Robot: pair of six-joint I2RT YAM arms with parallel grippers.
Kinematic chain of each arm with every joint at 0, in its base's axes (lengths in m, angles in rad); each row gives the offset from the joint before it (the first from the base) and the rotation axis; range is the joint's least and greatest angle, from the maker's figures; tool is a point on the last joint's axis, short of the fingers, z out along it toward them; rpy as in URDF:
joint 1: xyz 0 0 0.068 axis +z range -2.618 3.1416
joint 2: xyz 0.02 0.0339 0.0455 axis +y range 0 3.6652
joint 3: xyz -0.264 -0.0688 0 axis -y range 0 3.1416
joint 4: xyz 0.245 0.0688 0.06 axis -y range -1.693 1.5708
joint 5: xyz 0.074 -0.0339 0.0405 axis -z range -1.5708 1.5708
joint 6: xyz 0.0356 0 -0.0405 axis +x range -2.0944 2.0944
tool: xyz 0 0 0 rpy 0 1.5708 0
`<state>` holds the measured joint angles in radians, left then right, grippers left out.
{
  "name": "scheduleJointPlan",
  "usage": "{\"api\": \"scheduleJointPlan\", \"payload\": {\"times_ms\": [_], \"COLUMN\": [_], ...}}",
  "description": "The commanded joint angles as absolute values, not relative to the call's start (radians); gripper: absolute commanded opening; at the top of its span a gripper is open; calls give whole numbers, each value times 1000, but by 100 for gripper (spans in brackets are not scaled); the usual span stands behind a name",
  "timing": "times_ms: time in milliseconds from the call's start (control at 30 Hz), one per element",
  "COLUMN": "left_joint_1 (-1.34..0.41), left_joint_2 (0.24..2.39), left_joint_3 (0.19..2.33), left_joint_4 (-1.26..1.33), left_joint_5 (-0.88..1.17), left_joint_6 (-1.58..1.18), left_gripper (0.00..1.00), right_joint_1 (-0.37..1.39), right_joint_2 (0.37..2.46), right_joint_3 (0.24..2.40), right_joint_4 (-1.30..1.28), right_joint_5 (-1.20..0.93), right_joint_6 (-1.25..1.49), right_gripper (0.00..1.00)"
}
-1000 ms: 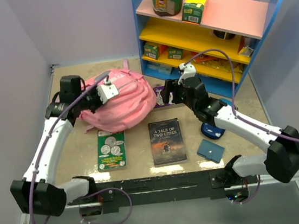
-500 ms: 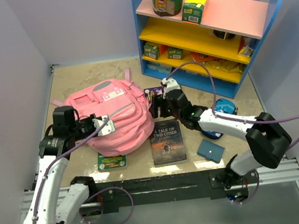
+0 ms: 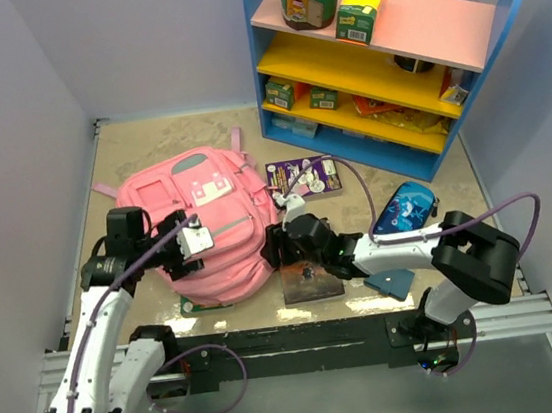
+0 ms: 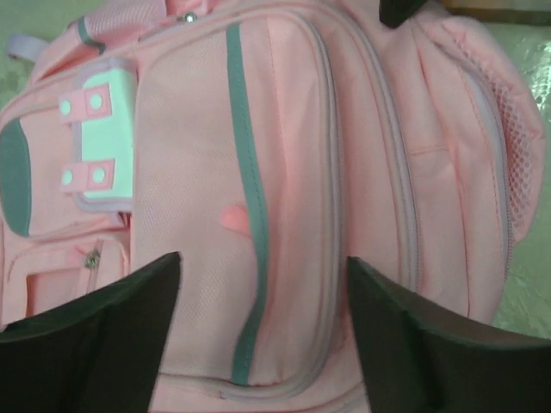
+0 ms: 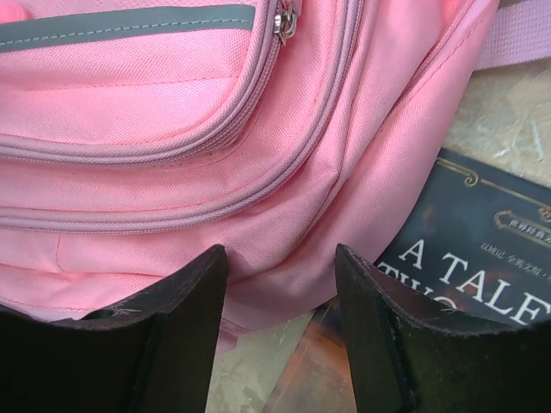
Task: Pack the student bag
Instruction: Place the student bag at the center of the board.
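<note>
The pink bag [image 3: 205, 200] lay flat on the table [image 3: 148, 147], front pockets facing up, toward the left of the middle, with its straps pointing to the far wall. The left gripper [image 4: 263, 262] hovered over the bag's near left part, its fingers spread wide and holding nothing, the grey zip stripe showing in the gap. The right gripper [image 5: 280, 258] sat low at the bag's near right edge, fingers parted to a middling width with the bag's bottom seam between them. Just beside it a dark book [image 3: 310, 281] lay on the table, one corner tucked under the bag. A green card [image 3: 192, 304] peeked out from under the bag's near edge. A purple packet [image 3: 310, 174], a blue pencil case [image 3: 404, 208] and a small blue notebook [image 3: 390, 282] lay to the right, in front of the shelf [image 3: 415, 23].
</note>
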<state>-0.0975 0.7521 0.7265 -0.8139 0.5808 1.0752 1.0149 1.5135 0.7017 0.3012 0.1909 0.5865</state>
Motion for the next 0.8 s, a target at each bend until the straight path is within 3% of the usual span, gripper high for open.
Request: {"api": "scheduleJointPlan", "payload": {"times_ms": [0,133,267,400,533,633,767], "left_joint_1": [-92,-156,-376,-417,-417,-417,-419], "left_joint_2": [840,906,963,988,1008,976,948], "left_joint_3": [848,859,778,706,669,624,578], "left_joint_4": [-842,-793,-654,-528,-488,-431,-382], "left_joint_5": [803,957,775,618,479,390,330], "left_joint_6": [1006,950,868,885,908,897,884], "left_gripper": [95,100,100,100,100,91,71], "right_joint_1": [1067,1109,1146,1155,1155,1152,1117], "right_joint_2": [1543,1575,1591,1534,1447,1385,1355], "right_joint_3": [638,637,657,641,598,584,587], "right_joint_4": [425,503,551,543,503,457,445], "right_joint_5": [173,143,95,103,136,179,172], "right_joint_6": [664,681,660,647,620,580,539], "right_gripper": [55,45,37,29,29,29,29]}}
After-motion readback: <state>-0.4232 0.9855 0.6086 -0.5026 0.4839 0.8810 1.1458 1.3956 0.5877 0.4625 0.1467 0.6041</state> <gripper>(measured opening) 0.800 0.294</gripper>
